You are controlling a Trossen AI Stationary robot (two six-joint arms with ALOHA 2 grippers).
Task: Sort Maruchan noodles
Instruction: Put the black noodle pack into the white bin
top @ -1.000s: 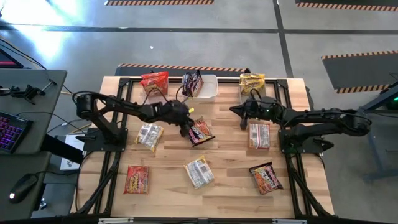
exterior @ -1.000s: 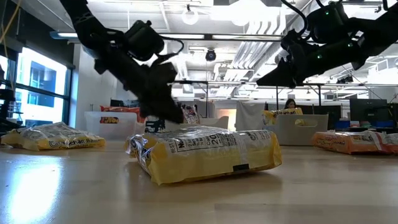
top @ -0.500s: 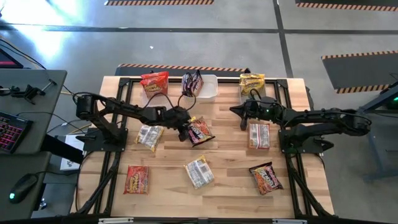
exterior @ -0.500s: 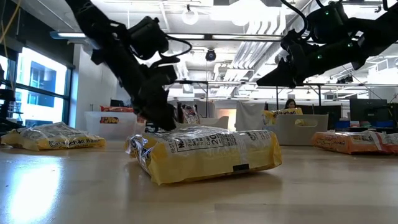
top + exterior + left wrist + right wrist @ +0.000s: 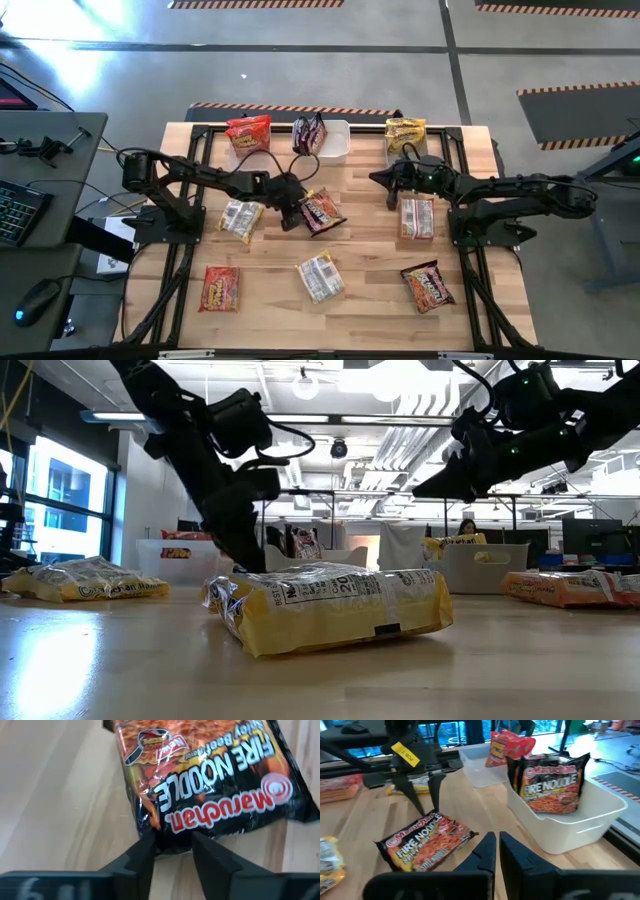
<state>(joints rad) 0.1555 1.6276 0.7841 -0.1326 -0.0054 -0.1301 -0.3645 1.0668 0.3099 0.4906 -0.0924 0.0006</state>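
Left gripper [image 5: 293, 215] drawn back leftward along the dark Fire Noodle packet [image 5: 322, 210], fingers [image 5: 141, 857] now astride its left end. Packet hardly moved.

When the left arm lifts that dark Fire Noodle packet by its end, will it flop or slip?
The dark crinkly plastic Fire Noodle packet looks glossy, so the left gripper, jaws around its end seam, might slip. It lies flat, so its noodle block is probably stiff; only the thin edges should flop. It is likely light.
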